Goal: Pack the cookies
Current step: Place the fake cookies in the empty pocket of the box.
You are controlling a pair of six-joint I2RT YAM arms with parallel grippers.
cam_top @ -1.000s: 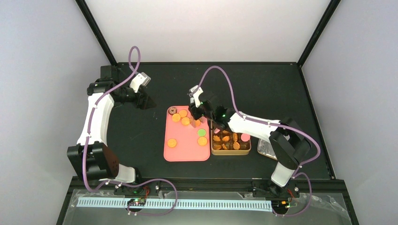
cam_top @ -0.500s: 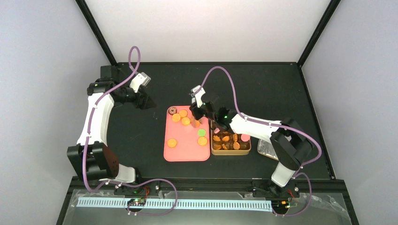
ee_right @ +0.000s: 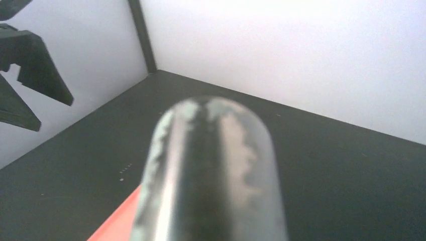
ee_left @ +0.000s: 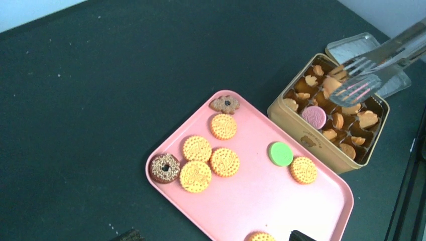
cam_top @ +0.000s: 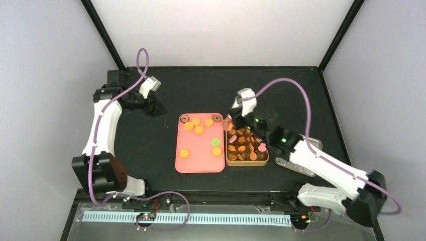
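Your right pincer point(cam_top: 245, 116) has swung from the pink tray point(cam_top: 197, 164) to above the tin point(cam_top: 247, 161), clenched on the tongs point(ee_left: 359, 86). Beneath it the tin looks mostly filled; nine cookies point(ee_left: 224, 161) wait on the tray to its left. Beyond, the left pincer point(cam_top: 158, 110) hangs released.

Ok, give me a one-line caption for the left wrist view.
Metal tongs poised above the gold tin of cookies, with more lying loose on the pink tray.
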